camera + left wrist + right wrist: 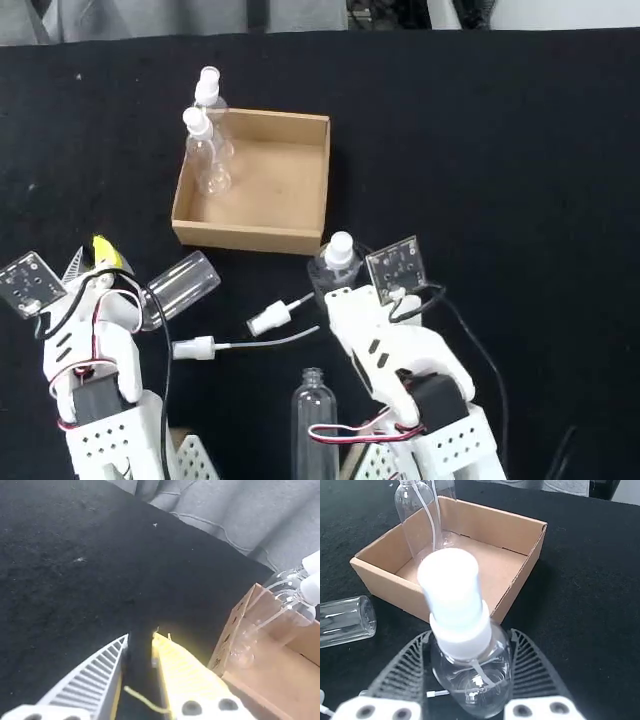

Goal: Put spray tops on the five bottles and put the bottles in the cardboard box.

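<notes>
My right gripper [470,640] [335,288] is shut on a clear bottle [470,675] with a white spray top [452,595] [340,248], held upright just outside the near right corner of the cardboard box [245,237] [385,582]. Two capped bottles [207,150] [417,520] [260,630] lean in the box's far left corner. My left gripper [141,637] [92,258] hangs slightly open over bare table left of the box, holding nothing. An uncapped bottle [180,285] [345,620] lies just beside it. Another uncapped bottle [312,420] lies between the arms.
Two loose spray tops [270,318] [195,348] with thin tubes lie on the black cloth in front of the box, between the two arms. The cloth to the right of the box and behind it is open ground. Grey fabric [240,510] hangs beyond the table's far edge.
</notes>
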Robot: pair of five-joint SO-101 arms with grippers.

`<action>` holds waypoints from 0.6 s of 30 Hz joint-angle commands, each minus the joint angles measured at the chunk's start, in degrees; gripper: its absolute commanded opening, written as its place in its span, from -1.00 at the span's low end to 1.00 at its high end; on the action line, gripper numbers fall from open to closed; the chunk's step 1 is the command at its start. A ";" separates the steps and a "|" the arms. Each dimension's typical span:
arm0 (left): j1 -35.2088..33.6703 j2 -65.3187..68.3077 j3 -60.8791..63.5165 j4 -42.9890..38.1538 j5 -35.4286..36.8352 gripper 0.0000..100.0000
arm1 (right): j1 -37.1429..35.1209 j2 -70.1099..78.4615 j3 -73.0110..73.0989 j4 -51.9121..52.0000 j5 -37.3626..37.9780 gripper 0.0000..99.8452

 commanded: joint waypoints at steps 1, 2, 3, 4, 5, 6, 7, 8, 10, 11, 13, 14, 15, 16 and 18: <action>-0.48 -0.62 1.45 -1.32 -0.97 -0.87 | 1.67 -5.67 -1.89 -0.62 0.00 -0.94; -0.48 -0.62 1.45 -1.23 -0.88 -0.87 | 1.67 -5.67 -2.33 -0.62 0.00 -0.94; -0.48 -0.53 1.45 -1.23 -0.79 -0.87 | 1.67 -5.67 -2.77 -0.62 0.00 -0.94; -0.48 -0.53 1.45 -1.23 -0.70 -0.87 | 1.67 -5.67 -3.38 -0.62 0.00 -0.94; -0.48 -0.44 1.45 -1.23 -0.70 -0.87 | 1.67 -5.67 -3.91 -0.62 0.00 -0.94; -0.48 -0.35 1.45 -1.23 -0.70 -0.87 | 1.58 -5.67 -4.53 -0.62 0.00 -0.94; -0.48 -0.35 1.45 -1.23 -0.70 -0.87 | 1.49 -5.67 -5.32 -0.62 0.09 -0.94; -0.48 -0.35 1.45 -1.23 -0.70 -0.87 | 1.41 -5.67 -6.11 -0.62 0.09 -0.94; -0.48 -0.35 1.45 -1.23 -0.62 -0.87 | 1.32 -5.67 -7.69 -0.62 2.11 -0.94; -0.48 -0.35 1.45 -1.23 -0.62 -0.89 | 1.32 -5.67 -8.48 -0.62 3.69 -0.94; -0.48 -0.44 1.45 -1.23 -0.97 -0.95 | 1.32 -5.67 -10.07 -0.62 5.36 -0.94; -0.48 -0.44 1.45 -1.23 -0.97 -0.94 | 1.32 -5.67 -10.68 -0.62 5.36 -0.94; -0.48 -0.44 1.45 -1.23 -0.97 -0.94 | 1.32 -5.67 -11.12 -0.62 5.36 -0.94; -0.48 -0.44 1.45 -1.23 -0.97 -0.94 | 1.32 -5.67 -11.56 -0.62 5.45 -0.94; -0.48 -0.44 1.45 -1.23 -0.97 -0.94 | 1.23 -5.67 -12.35 -0.62 5.54 -0.94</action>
